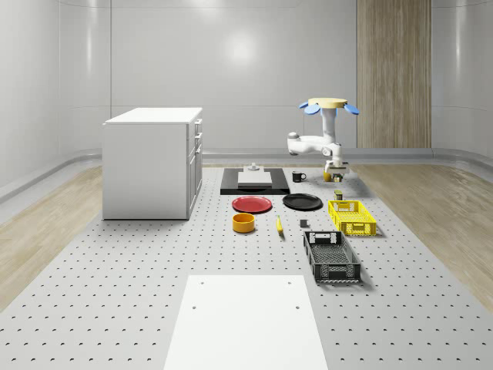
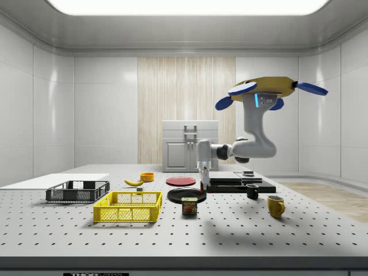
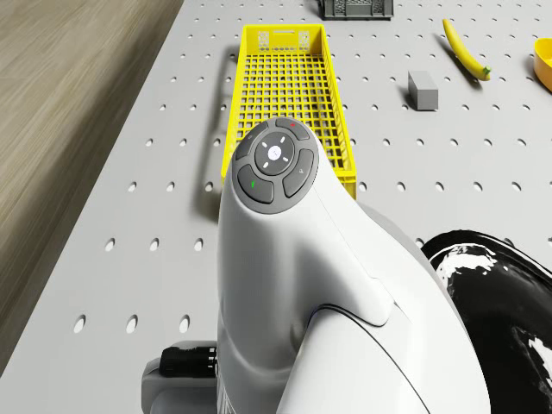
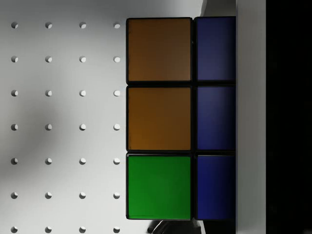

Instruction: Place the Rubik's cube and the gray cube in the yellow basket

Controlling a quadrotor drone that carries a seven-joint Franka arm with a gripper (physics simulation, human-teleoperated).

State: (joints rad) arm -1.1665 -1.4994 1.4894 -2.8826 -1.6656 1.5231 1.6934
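Hovering drone (image 2: 270, 89) over the bench (image 1: 115, 308), arm reaching down.
Pincer (image 2: 202, 174) is sitting right over the Rubik's cube (image 4: 180, 117), near the yellow basket (image 1: 351, 216); grip: cannot tell.

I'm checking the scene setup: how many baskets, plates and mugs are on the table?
Baskets: 2 (yellow basket, black basket)
Plates: 2 (red plate, black plate)
Mugs: 2 (black mug, yellow mug)
Total: 6
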